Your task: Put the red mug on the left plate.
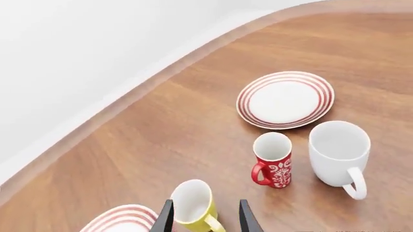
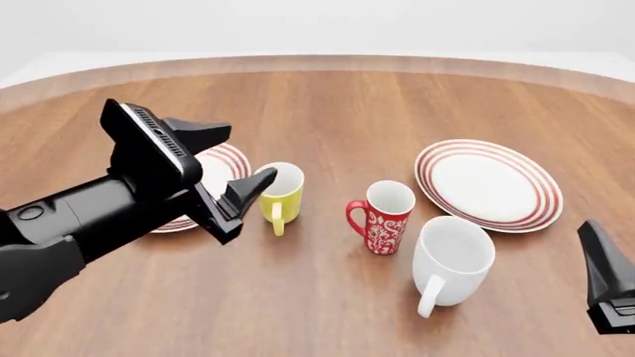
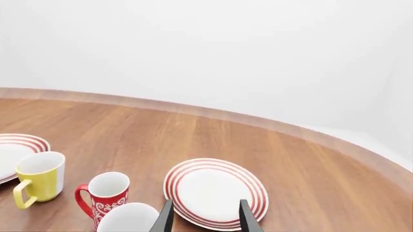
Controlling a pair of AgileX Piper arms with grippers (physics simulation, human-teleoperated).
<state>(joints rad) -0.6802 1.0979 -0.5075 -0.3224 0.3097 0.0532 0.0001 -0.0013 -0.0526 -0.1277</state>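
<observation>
The red mug point(image 2: 382, 216) point(image 1: 274, 164) point(image 3: 103, 195) stands upright near the table's middle, with white flowers on it, a white inside and its handle toward the left. The left plate point(image 2: 232, 161) point(image 1: 123, 220) point(image 3: 16, 152), white with red rings, lies to the left and is partly hidden behind my left gripper point(image 2: 250, 152) point(image 1: 205, 220). That gripper is open and hovers above the plate's near edge, well left of the red mug and holding nothing. My right gripper point(image 2: 600, 256) point(image 3: 205, 220) is open at the front right, away from the mugs.
A yellow mug point(image 2: 281, 195) point(image 1: 193, 205) stands between the left plate and the red mug, just ahead of the left fingers. A larger white mug point(image 2: 451, 260) point(image 1: 339, 154) stands right of and nearer than the red mug. A second ringed plate point(image 2: 488, 184) point(image 3: 215, 193) lies at the right.
</observation>
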